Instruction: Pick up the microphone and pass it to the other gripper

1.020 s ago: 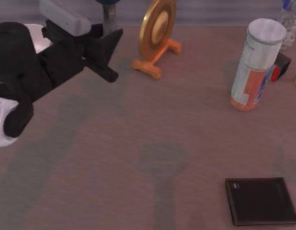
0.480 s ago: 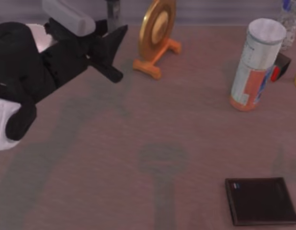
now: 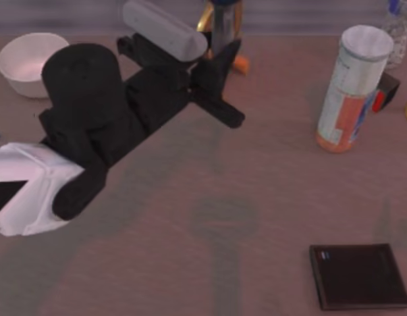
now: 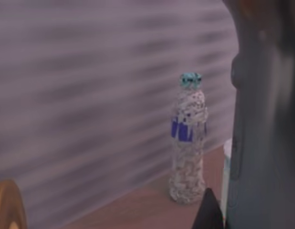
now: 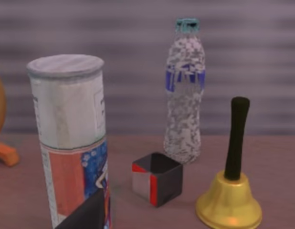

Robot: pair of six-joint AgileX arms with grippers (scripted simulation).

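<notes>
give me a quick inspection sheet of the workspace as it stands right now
surface: brown table, shadows across it
job's things: microphone upright, grey handle in the left gripper; head cut off by the top view's far edge
clutter: white bowl far left; tall canister, red and black cube, plastic bottle, gold bell at right; dark flat case near right; orange stand mostly hidden behind the left arm
grippers: left shut on the microphone handle, over the table's far middle; right out of the top view
cables: nothing seen
surroundings: grey striped wall
</notes>
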